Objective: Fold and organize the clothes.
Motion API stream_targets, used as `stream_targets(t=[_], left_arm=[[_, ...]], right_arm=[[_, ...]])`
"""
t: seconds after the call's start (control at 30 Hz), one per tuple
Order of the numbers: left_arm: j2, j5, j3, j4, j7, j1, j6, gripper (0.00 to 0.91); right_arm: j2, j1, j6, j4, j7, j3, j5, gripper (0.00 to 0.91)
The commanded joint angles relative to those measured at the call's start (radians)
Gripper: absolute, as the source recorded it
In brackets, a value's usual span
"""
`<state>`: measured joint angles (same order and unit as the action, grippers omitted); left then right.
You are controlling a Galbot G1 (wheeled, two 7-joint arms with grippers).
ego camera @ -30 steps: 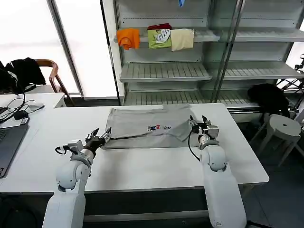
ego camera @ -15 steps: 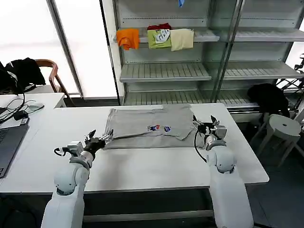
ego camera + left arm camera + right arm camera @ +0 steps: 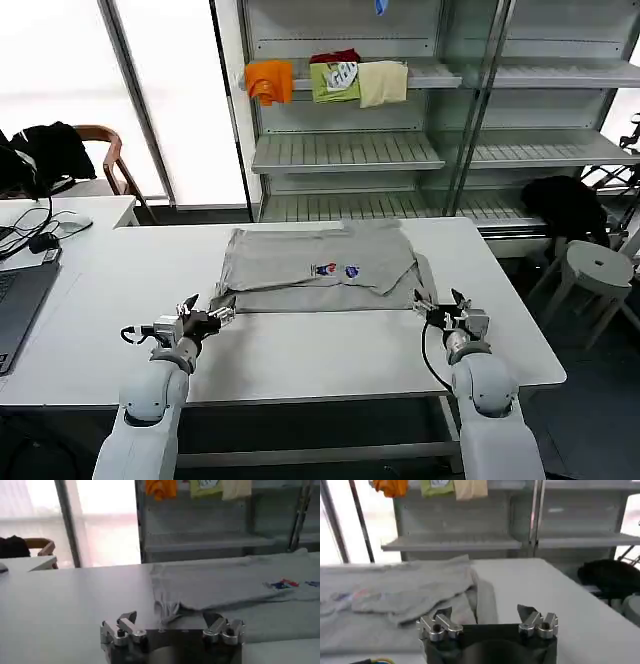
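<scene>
The light grey T-shirt point(image 3: 315, 264) lies partly folded across the far middle of the white table point(image 3: 300, 350), its small multicoloured print point(image 3: 335, 270) facing up; it also shows in the left wrist view point(image 3: 225, 582) and in the right wrist view point(image 3: 405, 592). My left gripper point(image 3: 207, 308) stands open just off the shirt's near left corner, nothing between its fingers. My right gripper point(image 3: 440, 303) stands open near the shirt's near right corner, also holding nothing. In the wrist views the left gripper point(image 3: 170, 622) faces a bunched shirt corner and the right gripper point(image 3: 485, 615) faces a sleeve edge lying on the table.
Metal shelves point(image 3: 345, 150) stand behind the table, with orange point(image 3: 270, 80), green point(image 3: 335, 80) and cream point(image 3: 383, 82) folded garments on an upper shelf. A laptop point(image 3: 20, 300) lies at the left edge. A white stool point(image 3: 597, 270) and a dark garment point(image 3: 565, 205) sit at right.
Both grippers have let go of the shirt's near corners and drawn back toward me. The shirt's front edge now lies flat, folded over.
</scene>
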<state>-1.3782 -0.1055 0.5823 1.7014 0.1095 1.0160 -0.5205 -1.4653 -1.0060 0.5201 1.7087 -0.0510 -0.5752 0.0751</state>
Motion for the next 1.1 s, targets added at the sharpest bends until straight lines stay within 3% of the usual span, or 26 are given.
stream_targets(t=[0.03, 0.07, 0.1, 0.13, 0.17, 0.2, 0.23, 0.33, 0.37, 0.83, 1.1], left_arm=[[-0.001, 0.030, 0.002, -0.020, 0.000, 0.009, 0.008, 0.907], [-0.001, 0.026, 0.003, -0.023, 0.001, 0.008, 0.010, 0.907], [-0.002, 0.023, 0.004, -0.026, 0.001, 0.007, 0.010, 0.826], [-0.003, 0.021, 0.006, -0.031, 0.002, 0.006, 0.012, 0.655], [-0.003, 0.021, 0.008, -0.036, 0.002, 0.004, 0.014, 0.504], [-0.003, 0.021, 0.009, -0.038, 0.003, 0.003, 0.014, 0.433], [-0.003, 0.021, 0.012, -0.043, 0.006, 0.002, 0.014, 0.262], [0.000, 0.020, 0.014, -0.055, 0.010, 0.002, 0.014, 0.050], [0.002, 0.018, 0.015, -0.056, 0.012, 0.003, 0.013, 0.020], [0.011, 0.002, 0.012, -0.051, 0.040, 0.016, 0.032, 0.000], [0.015, -0.018, 0.016, -0.001, 0.057, 0.053, 0.045, 0.000]], right_arm=[[0.001, -0.040, 0.008, 0.003, -0.009, -0.001, -0.014, 0.413], [0.000, -0.035, 0.004, -0.006, -0.007, 0.001, -0.014, 0.121], [-0.001, -0.032, 0.002, -0.009, -0.005, 0.002, -0.014, 0.050], [-0.002, -0.028, 0.000, -0.014, -0.005, 0.004, -0.016, 0.000], [-0.002, -0.026, 0.000, -0.016, -0.005, 0.005, -0.018, 0.000], [-0.002, -0.024, 0.000, -0.016, -0.004, 0.006, -0.020, 0.000], [-0.003, -0.024, 0.000, -0.016, -0.005, 0.007, -0.023, 0.000], [-0.005, -0.021, 0.004, -0.012, -0.004, 0.013, -0.034, 0.000], [-0.005, -0.021, 0.006, -0.011, -0.004, 0.015, -0.036, 0.000], [-0.005, -0.034, 0.016, 0.025, 0.004, 0.027, -0.025, 0.000], [-0.004, -0.078, 0.036, 0.082, 0.025, 0.016, 0.062, 0.000]])
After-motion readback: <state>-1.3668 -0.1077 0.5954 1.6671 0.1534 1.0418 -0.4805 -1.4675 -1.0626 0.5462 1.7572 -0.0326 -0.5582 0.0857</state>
